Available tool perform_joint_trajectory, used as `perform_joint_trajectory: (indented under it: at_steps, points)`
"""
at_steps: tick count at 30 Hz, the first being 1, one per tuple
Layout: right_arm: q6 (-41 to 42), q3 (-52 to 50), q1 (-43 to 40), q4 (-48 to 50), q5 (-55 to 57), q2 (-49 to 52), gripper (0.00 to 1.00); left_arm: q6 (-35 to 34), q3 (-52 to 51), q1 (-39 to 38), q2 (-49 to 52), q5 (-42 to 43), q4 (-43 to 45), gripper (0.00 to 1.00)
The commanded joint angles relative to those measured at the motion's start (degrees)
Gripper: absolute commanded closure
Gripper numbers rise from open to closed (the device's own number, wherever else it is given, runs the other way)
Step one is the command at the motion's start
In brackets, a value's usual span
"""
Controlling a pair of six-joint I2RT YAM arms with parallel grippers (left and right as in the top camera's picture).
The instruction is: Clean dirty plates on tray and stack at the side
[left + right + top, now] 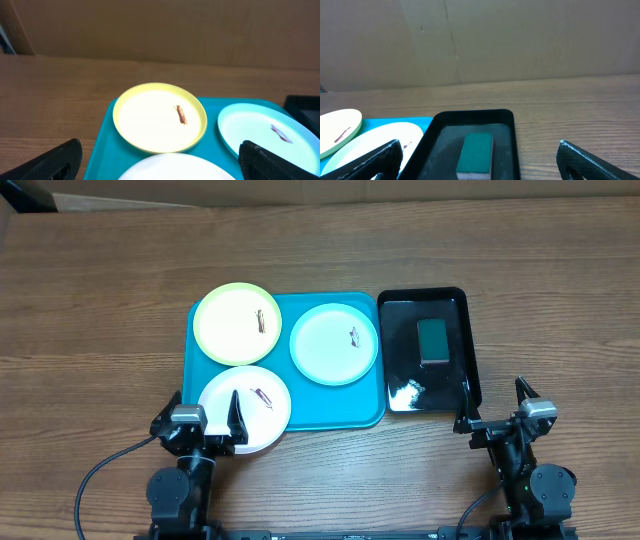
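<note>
**Three smudged plates on the blue tray, both grippers wide open and empty**

On a wooden table (100, 300), a blue tray (335, 408) with a raised rim, roughly in the middle. On it, all three plates, none stacked.

- Far-left corner: yellow-green plate (237, 323), poking slightly past the tray's far rim, with a short brown streak right of its centre.
- Right half of the tray: pale blue plate (334, 343), wholly inside the rim, with a small dark mark right of centre.
- Near-left corner: white plate (272, 418), hanging over the near rim toward the robot, with a reddish smear on its far-right part. Edge meeting the yellow-green plate's edge; which on top, impossible to tell.

Just right of the blue tray, side by side with it, a smaller glossy black tray (400, 330). Inside, in the far half, a dark green sponge (432, 340), lying flat.

Left gripper (203, 405) raised at the near edge of the table, fingers spread as far apart as possible, nothing between them held. Seen from above, one finger over the white plate's near-left part, not touching it.

Right gripper (493, 408) at the near-right, just off the black tray's near corner, likewise spread fully, gripping nothing, apart from every plate.
</note>
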Motion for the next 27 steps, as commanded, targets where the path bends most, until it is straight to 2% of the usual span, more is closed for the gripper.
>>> perform_joint_trajectory:
  at_steps: [1,5,9,12,17,18,22,23,24,25,26,27]
  points:
    - [-0.04,-0.57,-0.13,0.44,0.76,-0.09,0.0,-3.78,7.1,-0.09,0.33,2.64,-3.23,0.0]
    - [-0.07,-0.57,-0.13,0.44,0.76,-0.09,0.0,-7.17,16.98,-0.09,5.11,4.57,-7.96,0.0]
    - [-0.07,-0.57,-0.13,0.44,0.76,-0.09,0.0,-7.08,30.86,-0.09,17.86,9.01,-14.45,0.0]
    - [-0.04,-0.57,-0.13,0.44,0.76,-0.09,0.0,-5.55,45.72,-0.09,31.69,13.94,-26.08,0.0]
    - [-0.07,-0.57,-0.13,0.44,0.76,-0.09,0.0,-3.43,76.59,-0.11,58.16,22.45,-53.48,0.0]
    - [-0.07,-0.57,-0.13,0.44,0.76,-0.09,0.0,-3.43,85.68,-0.11,65.85,26.29,-60.85,0.0]
    - [-0.07,-0.57,-0.13,0.44,0.76,-0.09,0.0,-1.88,98.6,-0.15,78.03,31.15,-68.7,0.01]
    - [-0.07,-0.57,-0.13,0.44,0.76,-0.09,0.0,-1.99,99.8,-0.22,80.02,31.89,-69.53,0.14]
    - [-0.07,-0.57,-0.13,0.44,0.76,-0.09,0.0,-3.06,100.13,-0.46,81.42,32.35,-70.18,0.34]
    - [-0.07,-0.57,-0.13,0.44,0.76,-0.09,0.0,-4.98,100.06,-0.59,82.73,31.85,-71.06,0.59]
    - [-0.07,-0.57,-0.13,0.44,0.76,-0.09,0.0,-6.56,99.91,-0.87,83.93,30.14,-72.32,0.91]
    - [-0.07,-0.57,-0.13,0.44,0.76,-0.09,0.0,-7.89,99.67,-1.4,84.98,27.43,-73.66,0.96]
